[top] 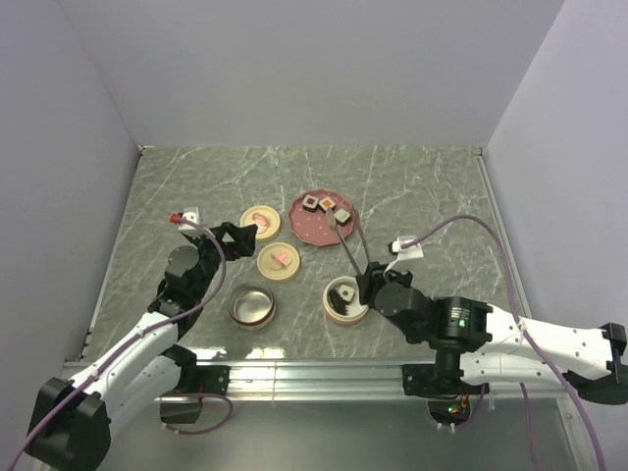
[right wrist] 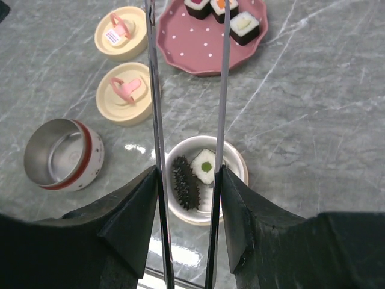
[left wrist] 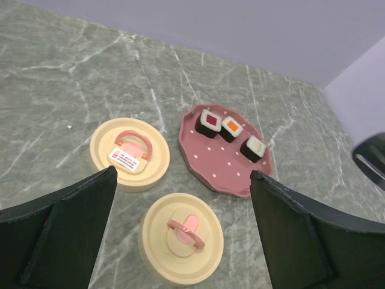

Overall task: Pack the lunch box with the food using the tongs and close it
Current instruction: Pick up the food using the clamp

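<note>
My right gripper (top: 371, 280) (right wrist: 187, 180) is part open on the tongs (top: 348, 245) (right wrist: 153, 90), one slim arm against each finger. In the top view their tips reach the pink plate (top: 312, 231) (right wrist: 192, 42) near the white-topped cube (top: 342, 215) (right wrist: 243, 25). Two more food cubes (top: 311, 203) (left wrist: 209, 122) sit beside it. Below the tongs, the lunch box's cream bowl (top: 345, 320) (right wrist: 240, 162) holds a dark spiky piece (right wrist: 183, 183) and a green-topped cube (right wrist: 206, 165). My left gripper (top: 240, 234) (left wrist: 183, 174) is open above two cream lids (left wrist: 129, 153) (left wrist: 183, 238).
A steel container with a red stripe (top: 252, 306) (right wrist: 60, 153) stands empty left of the cream bowl. The two lids (top: 260, 218) (top: 279, 261) lie between it and the plate. The metal rail runs along the table's near edge.
</note>
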Tool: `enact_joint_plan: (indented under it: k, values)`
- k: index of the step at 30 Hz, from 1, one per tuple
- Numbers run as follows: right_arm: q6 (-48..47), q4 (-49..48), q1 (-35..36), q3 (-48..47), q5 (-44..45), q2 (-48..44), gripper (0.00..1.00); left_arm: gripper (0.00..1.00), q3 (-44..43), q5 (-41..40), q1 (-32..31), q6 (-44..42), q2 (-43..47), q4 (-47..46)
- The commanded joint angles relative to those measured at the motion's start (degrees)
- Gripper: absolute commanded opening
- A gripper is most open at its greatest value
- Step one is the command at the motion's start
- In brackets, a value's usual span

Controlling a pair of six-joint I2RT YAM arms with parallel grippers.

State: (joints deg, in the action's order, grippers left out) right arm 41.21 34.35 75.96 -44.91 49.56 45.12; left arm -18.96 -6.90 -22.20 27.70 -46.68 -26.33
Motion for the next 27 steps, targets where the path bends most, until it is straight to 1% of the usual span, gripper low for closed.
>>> enact_joint_plan:
  k: [1,3,5,11,15,18,23,27]
  values:
    - [-6.3,-9.7,-4.3,1.2,-3.1,-0.4,0.52,0.98,-0.5,3.3,-0.8,-1.6,-0.6,-3.6]
    - [-8.2,-12.5,-7.9,2.2,-5.0,-0.3,0.51,0.99,-0.6,2.8,-1.3,-1.7,-0.7,-3.5]
    - [-9.7,-15.4,-11.8,3.0,-9.1,0.1,0.51,0.99,-0.4,2.7,-1.3,-1.6,-0.4,-3.5]
    - [-13.7,-22.7,-19.2,4.9,-18.6,5.4,0.50,0.99,-0.7,2.3,-1.3,-1.4,-1.0,-2.9]
    - [-15.5,-24.5,-23.7,4.4,-21.9,10.5,0.50,1.00,-0.8,1.7,-1.3,-1.2,-1.0,-2.6]
    - [-16.4,-25.3,-27.3,4.8,-24.1,12.5,0.50,1.00,-0.9,1.3,-1.3,-1.2,-1.1,-2.2]
    - [-17.5,-28.2,-32.8,7.3,-28.9,13.2,0.50,1.00,-1.0,0.5,-1.3,-1.2,-1.3,-1.9]
    - [-18.9,-30.2,-35.0,8.4,-31.5,15.5,0.49,0.99,-1.2,-0.7,-1.3,-0.7,-1.5,-1.2]
